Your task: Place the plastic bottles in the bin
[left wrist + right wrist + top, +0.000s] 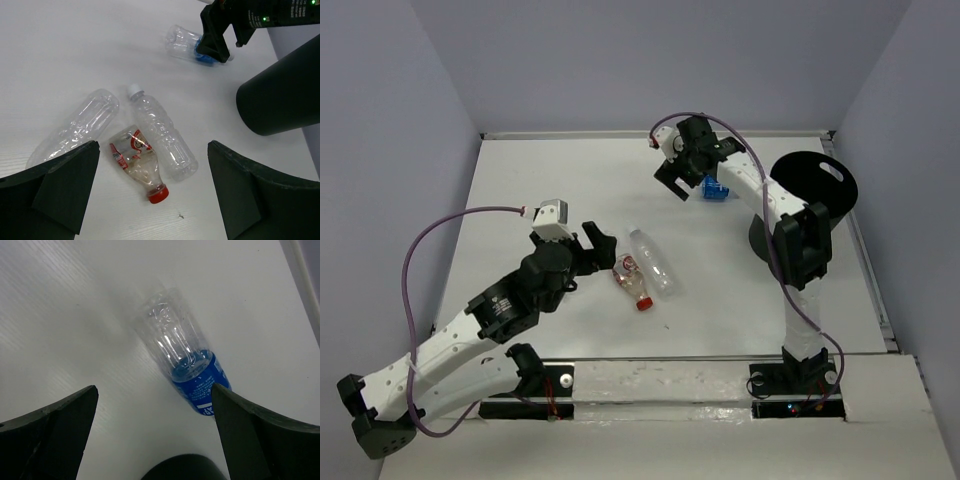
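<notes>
Bin [817, 178]: inside too dark to tell.
Blue-labelled bottle [187, 360]: lying just left of the bin.
Red-capped bottle [140, 167], two clear bottles [162, 135]: lying farther left of the bin.
Right fingers [50, 435]: wide open above and left of the blue-labelled bottle, empty.
Left fingers [55, 190]: wide open, empty.
Remaining: likely at least four bottles.

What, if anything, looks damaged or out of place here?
Nothing spilled. The red-capped bottle looks crumpled and shorter than the white-capped bottle beside it. Every bottle in view lies on its side on the table.
</notes>
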Controlling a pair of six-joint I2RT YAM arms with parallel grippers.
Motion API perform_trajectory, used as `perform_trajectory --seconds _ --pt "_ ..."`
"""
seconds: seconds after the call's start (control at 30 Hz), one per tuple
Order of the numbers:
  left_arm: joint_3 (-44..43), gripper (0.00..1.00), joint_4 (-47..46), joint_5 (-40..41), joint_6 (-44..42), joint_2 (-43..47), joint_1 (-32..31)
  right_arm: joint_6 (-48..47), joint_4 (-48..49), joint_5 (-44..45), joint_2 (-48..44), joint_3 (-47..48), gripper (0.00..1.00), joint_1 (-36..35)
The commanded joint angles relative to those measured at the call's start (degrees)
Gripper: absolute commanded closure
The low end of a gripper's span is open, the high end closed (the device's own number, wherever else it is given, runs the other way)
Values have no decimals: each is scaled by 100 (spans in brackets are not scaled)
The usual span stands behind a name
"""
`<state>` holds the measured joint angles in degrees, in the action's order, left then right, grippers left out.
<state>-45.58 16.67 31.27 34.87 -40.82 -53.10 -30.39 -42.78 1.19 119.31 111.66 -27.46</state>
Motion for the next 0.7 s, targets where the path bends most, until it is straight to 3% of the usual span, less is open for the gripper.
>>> perform_trajectory --seconds 0.0,0.37,0.67 --pt "-451 1 311 28 -454 56 37 -844 33 426 293 655 0 -40" --pt "-170 1 126 459 -842 153 107 -1153 -186 101 1498 1596 0 127" --pt "-12 1 -137 3 -974 74 572 -1180 -257 -312 2009 1895 2 461"
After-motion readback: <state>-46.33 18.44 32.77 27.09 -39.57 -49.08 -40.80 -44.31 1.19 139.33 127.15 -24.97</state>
